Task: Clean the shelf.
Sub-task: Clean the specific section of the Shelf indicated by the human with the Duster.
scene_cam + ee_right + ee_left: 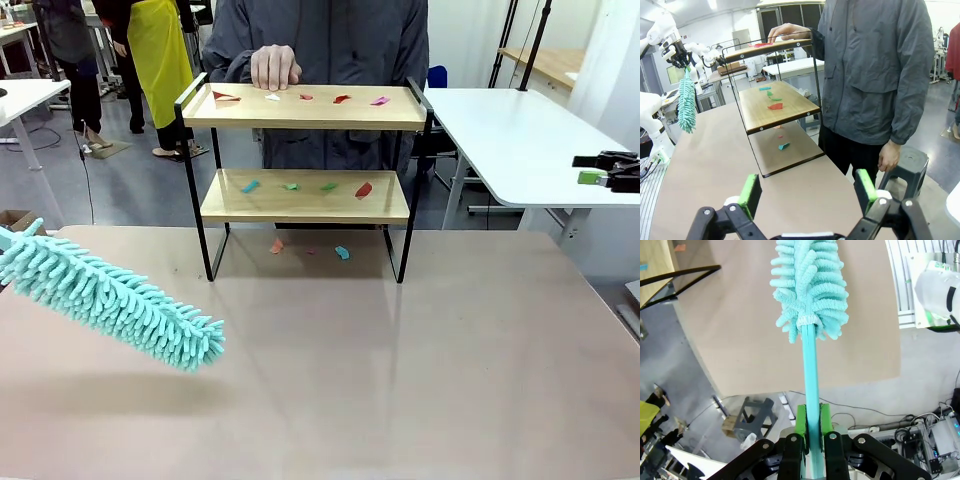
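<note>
Green pads of the left gripper (812,416) clench the thin handle of a fluffy teal duster (110,295); the right gripper (810,187) gapes, holding nothing. Mid-table stands the shelf (300,120), probably light and tippy, best steadied by its black frame; a person's hand (275,65) rests on top.

the shelf (305,206) stands upright at the table's (400,350) far side; coloured scraps (363,190) lie on both wooden boards
</note>
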`<state>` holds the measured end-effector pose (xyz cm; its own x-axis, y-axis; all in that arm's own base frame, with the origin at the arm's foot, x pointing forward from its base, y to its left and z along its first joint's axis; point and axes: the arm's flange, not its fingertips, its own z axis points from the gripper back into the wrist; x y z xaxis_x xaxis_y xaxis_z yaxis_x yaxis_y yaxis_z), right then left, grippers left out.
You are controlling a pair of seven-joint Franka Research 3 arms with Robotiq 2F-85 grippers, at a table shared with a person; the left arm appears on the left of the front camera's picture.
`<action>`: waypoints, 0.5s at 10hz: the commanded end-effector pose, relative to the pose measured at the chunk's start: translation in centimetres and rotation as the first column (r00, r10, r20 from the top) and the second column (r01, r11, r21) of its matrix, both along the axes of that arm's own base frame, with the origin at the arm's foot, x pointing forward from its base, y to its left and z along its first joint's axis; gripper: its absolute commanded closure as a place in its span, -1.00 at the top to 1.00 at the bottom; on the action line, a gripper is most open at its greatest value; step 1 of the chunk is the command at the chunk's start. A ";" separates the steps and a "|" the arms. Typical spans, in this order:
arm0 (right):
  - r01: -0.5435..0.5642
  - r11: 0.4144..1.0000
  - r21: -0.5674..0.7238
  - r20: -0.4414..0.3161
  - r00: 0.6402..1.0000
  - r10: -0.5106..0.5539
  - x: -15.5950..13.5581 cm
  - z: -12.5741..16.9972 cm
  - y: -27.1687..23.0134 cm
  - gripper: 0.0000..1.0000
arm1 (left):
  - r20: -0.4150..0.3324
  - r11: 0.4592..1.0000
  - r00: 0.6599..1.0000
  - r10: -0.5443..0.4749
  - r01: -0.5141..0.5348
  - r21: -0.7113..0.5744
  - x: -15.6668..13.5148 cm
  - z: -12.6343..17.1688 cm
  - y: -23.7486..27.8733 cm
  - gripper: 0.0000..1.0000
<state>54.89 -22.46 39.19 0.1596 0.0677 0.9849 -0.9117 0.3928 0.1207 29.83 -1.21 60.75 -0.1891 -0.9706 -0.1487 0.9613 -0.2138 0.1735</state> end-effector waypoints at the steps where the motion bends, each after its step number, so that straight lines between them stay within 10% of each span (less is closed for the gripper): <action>1: -0.001 1.000 -0.002 0.005 1.000 0.001 0.1 0.3 0.1 1.00 | 0.019 1.000 1.000 -0.008 0.008 0.012 -0.2 -0.2 0.3 -0.74; 5: -0.001 1.000 -0.002 0.005 1.000 0.001 0.1 0.3 0.1 1.00 | 0.018 0.989 1.000 0.004 -0.001 -0.148 -0.4 4.2 -2.9 -0.74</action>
